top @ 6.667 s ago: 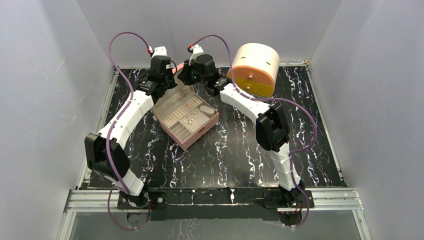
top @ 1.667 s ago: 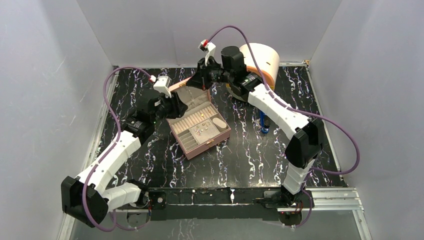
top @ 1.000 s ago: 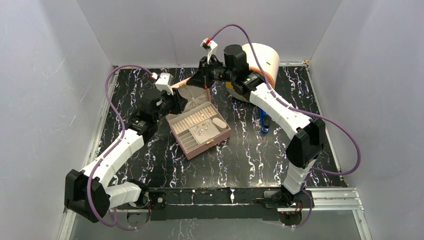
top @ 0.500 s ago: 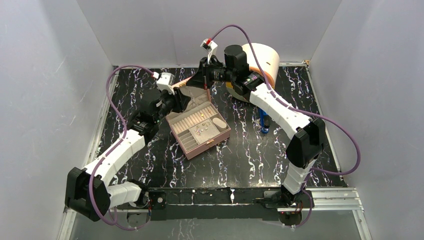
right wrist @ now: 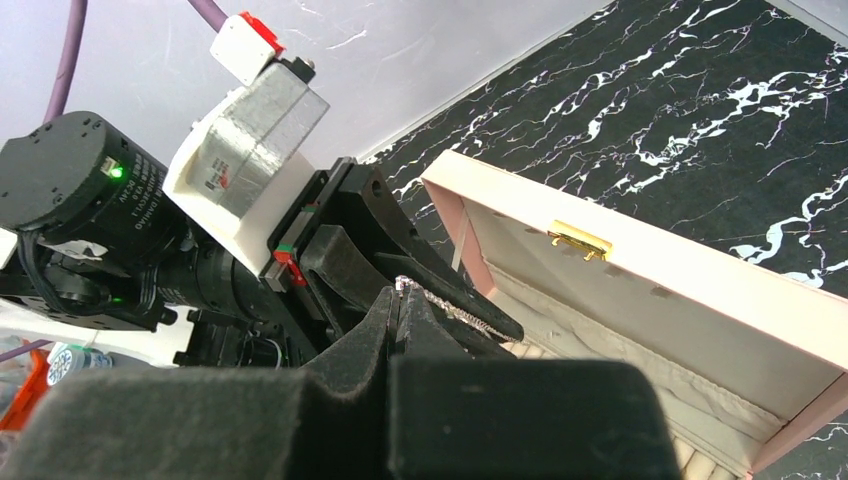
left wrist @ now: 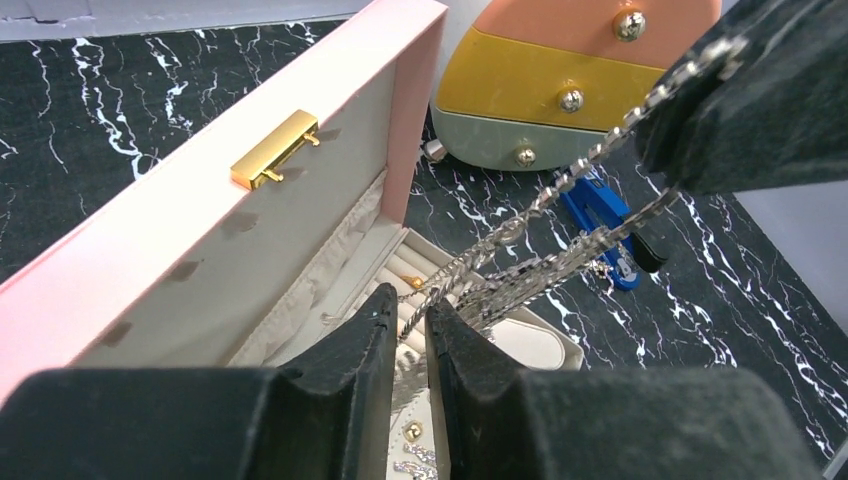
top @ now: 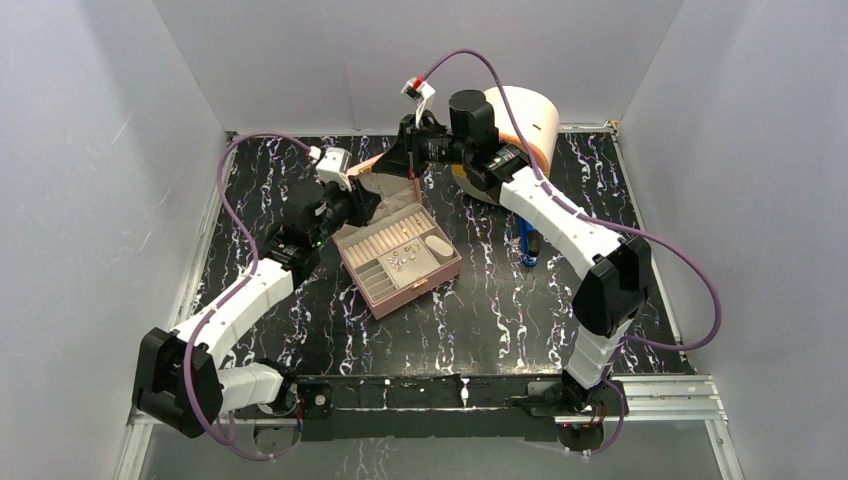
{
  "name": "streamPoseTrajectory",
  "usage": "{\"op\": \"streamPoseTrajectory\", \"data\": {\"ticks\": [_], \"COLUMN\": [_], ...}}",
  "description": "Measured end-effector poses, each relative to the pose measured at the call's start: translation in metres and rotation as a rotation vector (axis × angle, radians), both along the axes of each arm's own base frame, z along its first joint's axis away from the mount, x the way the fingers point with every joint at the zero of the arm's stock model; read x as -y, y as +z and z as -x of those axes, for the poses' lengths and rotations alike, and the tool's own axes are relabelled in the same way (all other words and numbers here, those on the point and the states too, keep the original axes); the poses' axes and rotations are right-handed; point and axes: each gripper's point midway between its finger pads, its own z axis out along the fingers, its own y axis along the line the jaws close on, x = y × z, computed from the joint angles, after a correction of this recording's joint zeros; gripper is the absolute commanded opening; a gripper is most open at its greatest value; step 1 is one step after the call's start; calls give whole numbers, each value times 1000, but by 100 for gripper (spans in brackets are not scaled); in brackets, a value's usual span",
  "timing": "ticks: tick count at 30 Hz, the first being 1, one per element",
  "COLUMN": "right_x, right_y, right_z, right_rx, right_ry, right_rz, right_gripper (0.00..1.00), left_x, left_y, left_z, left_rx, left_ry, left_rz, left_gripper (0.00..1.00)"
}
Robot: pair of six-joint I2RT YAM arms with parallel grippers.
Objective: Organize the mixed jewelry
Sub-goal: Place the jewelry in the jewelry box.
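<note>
Above pink box [top: 418, 288], silver chain [left wrist: 510, 232] in clenched right gripper [right wrist: 397, 302], left gripper [left wrist: 408, 318] narrowly agape

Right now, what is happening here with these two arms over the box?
The right gripper is shut on a thin silver chain and holds it above the open pink jewelry box. The left gripper has its fingers almost together at the chain's lower part; whether they pinch it is unclear. In the box tray lie small gold and silver pieces.
</note>
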Motion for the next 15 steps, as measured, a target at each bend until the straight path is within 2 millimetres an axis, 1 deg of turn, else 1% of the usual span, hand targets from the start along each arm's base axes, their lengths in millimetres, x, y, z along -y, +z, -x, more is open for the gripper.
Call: {"op": "streamPoseTrajectory", "data": {"ticks": [4,7,11,15], "right_x": [1,2,5,7], "right_y": [1,1,2,-4], "right_z": [-1,0,-1,-1], "right_rx": [-6,-5,-4,-14], "right_ry": [-2,-4,-9,-16], "right_rz": [-4,-8,-10,-3], "right_gripper": [0,0,0,0], "left_x": [1,1,1,-4], "left_y": [-6,-7,-6,-9], "left_z": [0,0,-1,-3], "left_rx": [-11,-11,-3,-15], "left_ry": [-6,-8,-6,25], "left_rz": [-4,-6,-10,-23], "left_gripper": [8,0,0,0]}}
